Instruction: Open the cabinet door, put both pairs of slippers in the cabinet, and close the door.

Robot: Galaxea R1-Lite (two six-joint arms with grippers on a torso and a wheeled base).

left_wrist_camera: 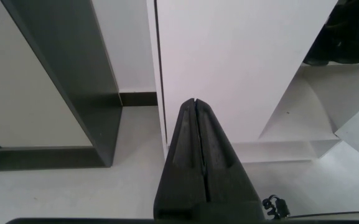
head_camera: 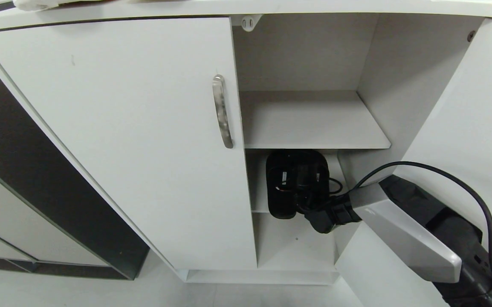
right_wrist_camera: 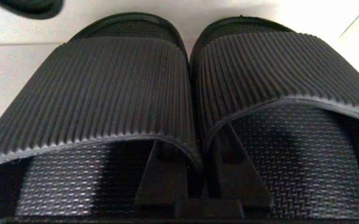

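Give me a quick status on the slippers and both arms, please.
Right gripper shut on slippers, pair at the lower shelf. Left gripper shut, empty, by the closed door. Right door open, nothing in the way.

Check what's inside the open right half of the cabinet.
A pair of black slippers sits on the lower shelf, with the right gripper pinching their inner sides. Another dark object lies nearby; can't tell what. The closed left door hides the other half.
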